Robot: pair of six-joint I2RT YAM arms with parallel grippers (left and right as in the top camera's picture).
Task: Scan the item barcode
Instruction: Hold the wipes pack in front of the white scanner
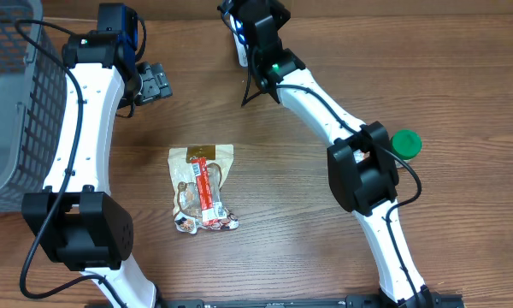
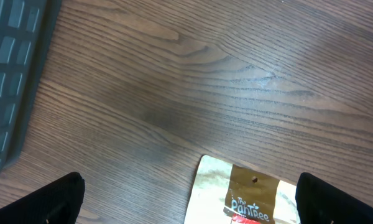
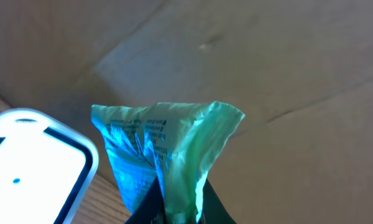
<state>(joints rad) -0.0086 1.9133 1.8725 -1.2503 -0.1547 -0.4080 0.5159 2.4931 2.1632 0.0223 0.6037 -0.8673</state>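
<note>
1. Right claw (image 3: pixel 168 210): the jaws are together, clamped on the pinched lower end of a thin, crinkled plastic packet with a green-blue cast (image 3: pixel 165 146). The packet fans out above the jaws. Print is seen on the side facing the wrist camera.
2. A white, rounded-corner device with a bright face (image 3: pixel 34 165) is taken to be the scanner. It is seen to the left of the right claw, just beside the packet's left edge. Contact cannot be told.
3. No barcode can be made out in the packet's print, which is too blurred.
4. Left claw (image 1: pixel 151 83): the jaws are spread wide and nothing is held. It is hung above the brown wood-grain table (image 1: pixel 325 248).
5. A flat, clear snack pouch with a brown header and red label (image 1: pixel 203 188) is laid on the table just ahead of and below the left claw. In the wrist view it falls between the lines of the two fingers and is not touched.
6. A grey mesh basket (image 1: pixel 13 94) is noted to the left of the left claw. A green round cap (image 1: pixel 405 143) is noted well apart from both claws.
7. Step in hand, as judged: the held packet is being presented to the scanner by the right claw. No completed scan is shown.
8. Next move, as judged: the packet should be turned or shifted leftward until its barcode face is squared to the scanner. The film is creased where it is pinched, so the code may be wrinkled and read badly. A firm grip and a flat face are called for.
</note>
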